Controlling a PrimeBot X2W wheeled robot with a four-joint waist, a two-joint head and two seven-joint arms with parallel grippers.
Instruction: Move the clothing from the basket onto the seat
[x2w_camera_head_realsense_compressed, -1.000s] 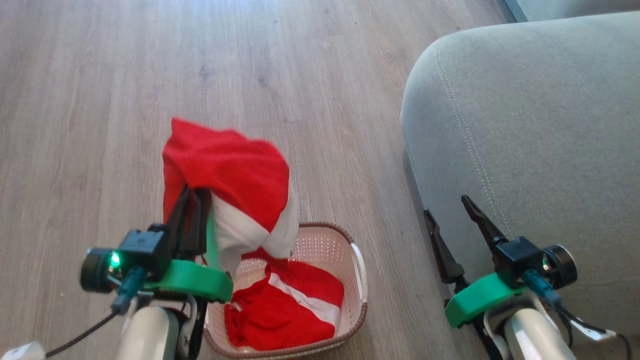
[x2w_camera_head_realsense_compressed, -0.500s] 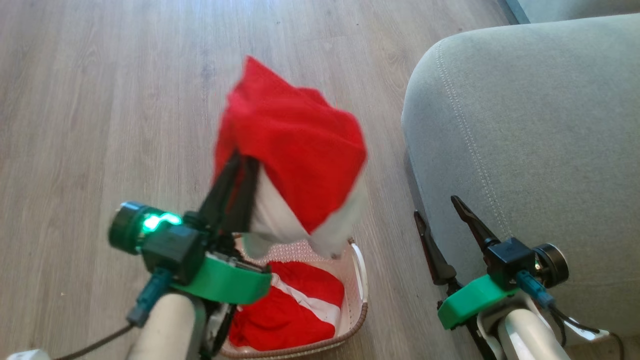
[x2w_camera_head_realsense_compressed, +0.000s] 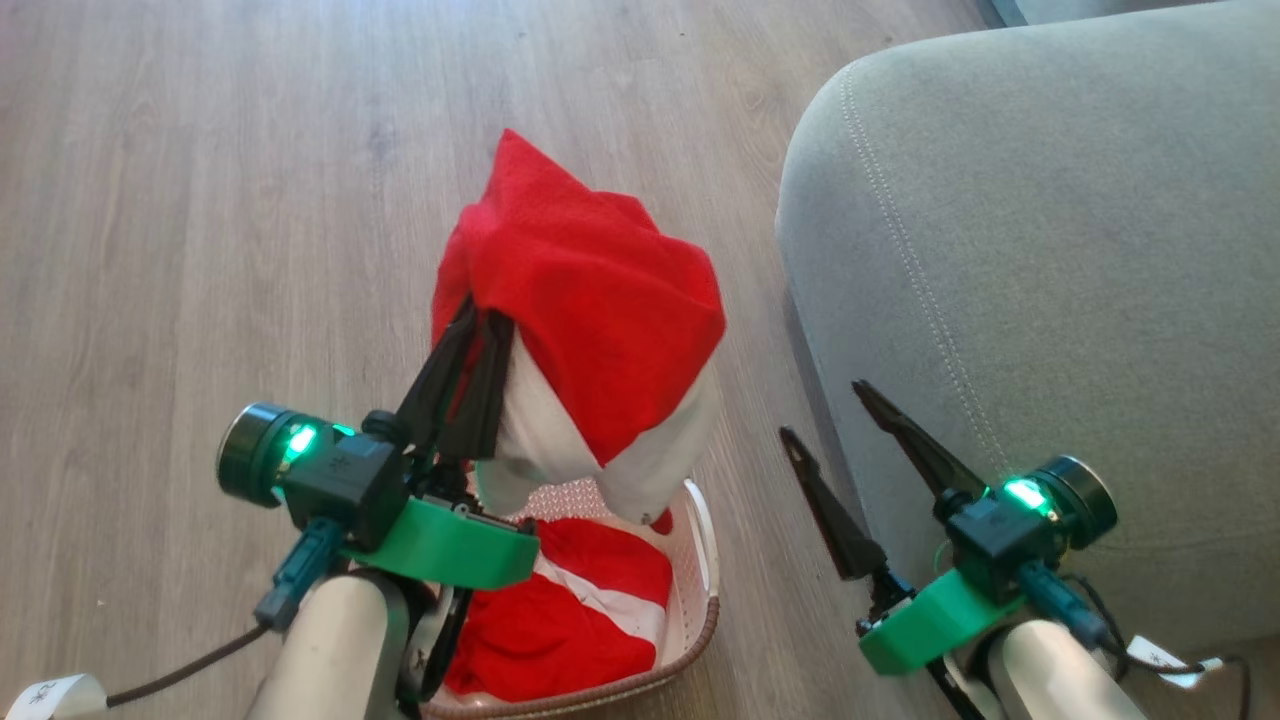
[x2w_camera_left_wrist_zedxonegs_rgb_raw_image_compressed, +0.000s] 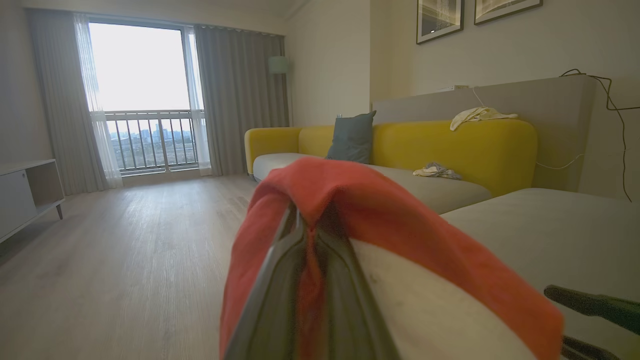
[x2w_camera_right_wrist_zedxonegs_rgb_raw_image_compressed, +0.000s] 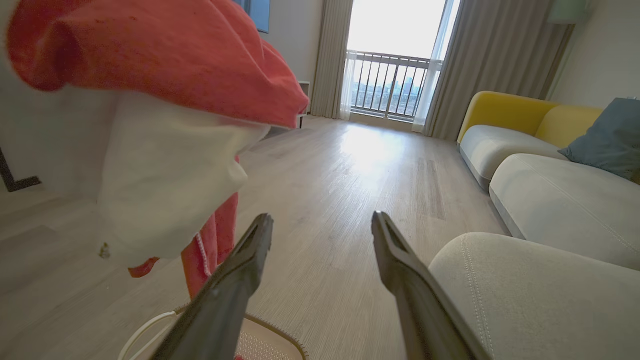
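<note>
Left gripper (x2w_camera_head_realsense_compressed: 483, 325) holds 1 red garment (x2w_camera_head_realsense_compressed: 590, 290) above the basket (x2w_camera_head_realsense_compressed: 700, 620).
Its fingers (x2w_camera_head_realsense_compressed: 440, 385) are clamped on the cloth; the right gripper (x2w_camera_head_realsense_compressed: 822, 410), at 4 o'clock, stands wide and empty. The other garment (x2w_camera_head_realsense_compressed: 560, 640) lies in the basket at 6 o'clock. The seat (x2w_camera_head_realsense_compressed: 1080, 300) is at 2 o'clock: swing right, lift the hanging cloth over its edge, and release well inside.

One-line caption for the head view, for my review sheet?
Left end effector holds one red garment above the basket; second garment lies inside; seat at right.

The left hand (x2w_camera_head_realsense_compressed: 480, 325) has swung the red garment (x2w_camera_head_realsense_compressed: 600, 290) rightward, still above the basket (x2w_camera_head_realsense_compressed: 703, 560).
</note>
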